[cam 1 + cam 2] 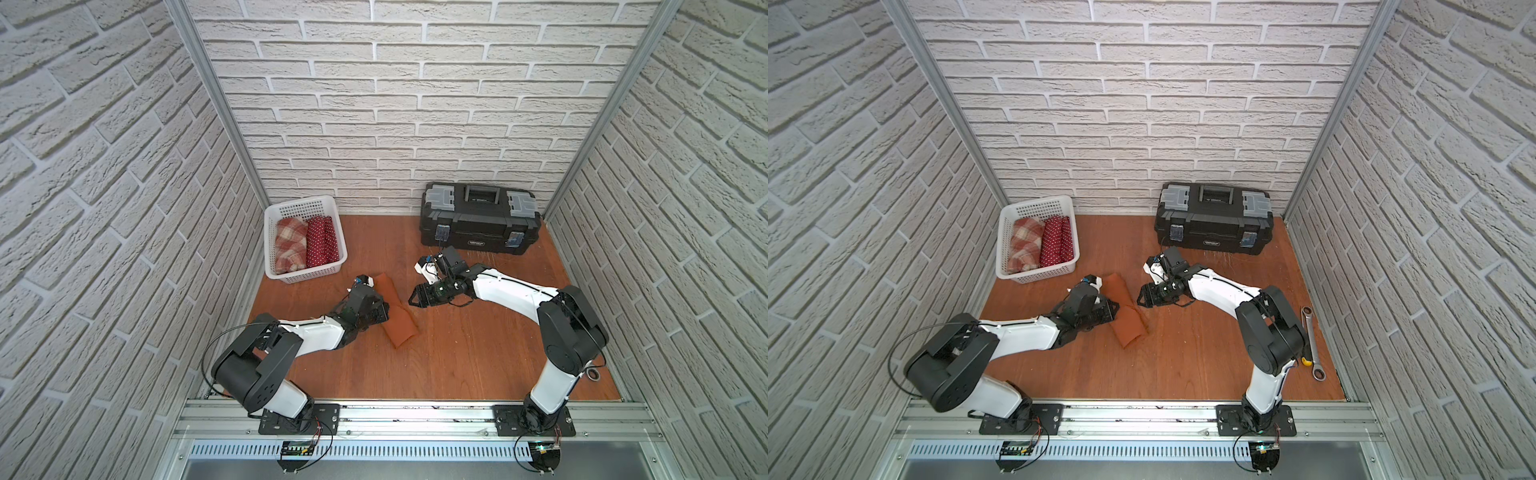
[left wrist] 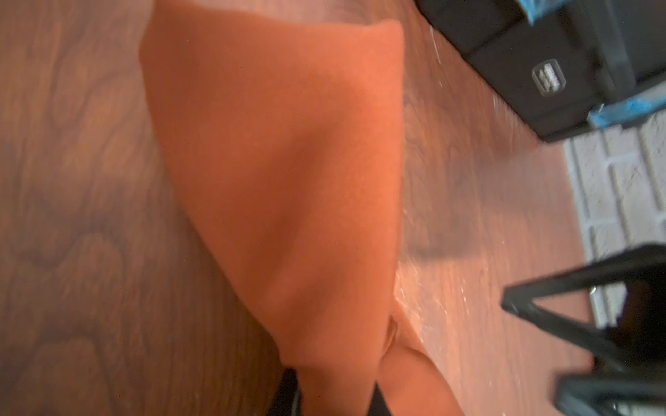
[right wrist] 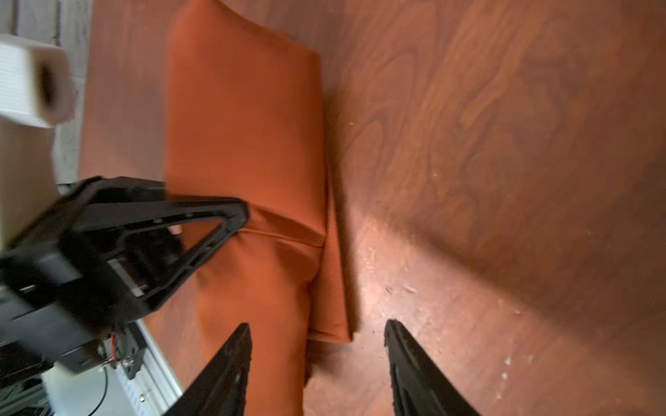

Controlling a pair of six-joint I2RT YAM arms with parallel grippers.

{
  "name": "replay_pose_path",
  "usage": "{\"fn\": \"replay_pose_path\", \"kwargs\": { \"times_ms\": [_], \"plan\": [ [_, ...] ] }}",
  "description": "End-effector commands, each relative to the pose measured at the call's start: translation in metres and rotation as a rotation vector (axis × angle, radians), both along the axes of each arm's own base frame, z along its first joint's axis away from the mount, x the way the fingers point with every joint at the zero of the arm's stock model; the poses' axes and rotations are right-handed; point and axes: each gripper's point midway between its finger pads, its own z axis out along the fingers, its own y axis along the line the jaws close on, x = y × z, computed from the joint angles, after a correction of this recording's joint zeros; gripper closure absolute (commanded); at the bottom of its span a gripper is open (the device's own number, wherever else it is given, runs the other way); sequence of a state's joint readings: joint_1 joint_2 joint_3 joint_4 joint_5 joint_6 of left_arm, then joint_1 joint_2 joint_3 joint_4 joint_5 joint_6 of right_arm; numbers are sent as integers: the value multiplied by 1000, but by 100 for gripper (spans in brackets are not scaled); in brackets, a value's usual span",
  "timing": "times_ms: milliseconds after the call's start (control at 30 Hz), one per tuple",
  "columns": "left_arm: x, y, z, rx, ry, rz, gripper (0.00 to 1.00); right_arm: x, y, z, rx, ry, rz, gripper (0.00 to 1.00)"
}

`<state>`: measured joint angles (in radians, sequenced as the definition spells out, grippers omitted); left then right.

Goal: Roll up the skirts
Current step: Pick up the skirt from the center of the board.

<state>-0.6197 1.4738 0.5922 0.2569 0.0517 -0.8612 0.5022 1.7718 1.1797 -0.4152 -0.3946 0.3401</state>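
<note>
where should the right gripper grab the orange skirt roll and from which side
Probably the middle of the orange skirt, across its short width, coming from the side facing the right gripper: the roll's loose edge lies there, and the left gripper pinches the opposite side.

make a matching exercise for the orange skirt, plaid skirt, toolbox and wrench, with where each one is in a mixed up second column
Things:
1. orange skirt
2. plaid skirt
3. toolbox
4. wrench

Places:
A. rolled, inside the white basket
B. against the back wall, lid shut
C. lying loose on the table by a side wall
D. on the table, pinched by the left gripper

Pairs: 1-D, 2-A, 3-B, 4-C
</note>
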Motion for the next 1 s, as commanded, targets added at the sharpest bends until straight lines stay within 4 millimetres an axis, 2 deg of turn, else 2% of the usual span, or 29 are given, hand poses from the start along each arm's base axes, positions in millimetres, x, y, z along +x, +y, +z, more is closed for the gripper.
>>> {"fn": "replay_pose_path", "kwargs": {
  "times_ms": [0, 133, 167, 267, 367, 500, 600, 733, 867, 967],
  "plan": [
    [15, -1, 43, 84, -85, -83, 100, 22, -20, 23, -39, -104, -80, 40],
    [40, 4, 57, 75, -96, -93, 100, 26, -35, 25, 9, -114, -150, 40],
    [45, 5, 57, 76, -88, -95, 100, 26, -36, 24, 14, -114, -153, 40],
    [63, 3, 73, 82, -108, -118, 100, 25, -38, 22, 29, -112, -159, 40],
    [85, 6, 103, 71, -150, -145, 100, 25, -40, 21, 39, -117, -163, 40],
    [119, 7, 157, 30, -216, -229, 100, 25, -40, 14, 49, -103, -162, 40],
    [145, 22, 172, -39, -189, -287, 100, 24, -40, 11, 58, -93, -153, 40],
    [180, 56, 172, -99, -142, -305, 100, 23, -44, 6, 37, -90, -150, 40],
    [192, 83, 186, -172, -169, -354, 100, 22, -47, 3, 27, -84, -151, 40],
    [203, 109, 186, -239, -174, -356, 100, 23, -47, -4, 24, -68, -151, 41]
  ]
}}
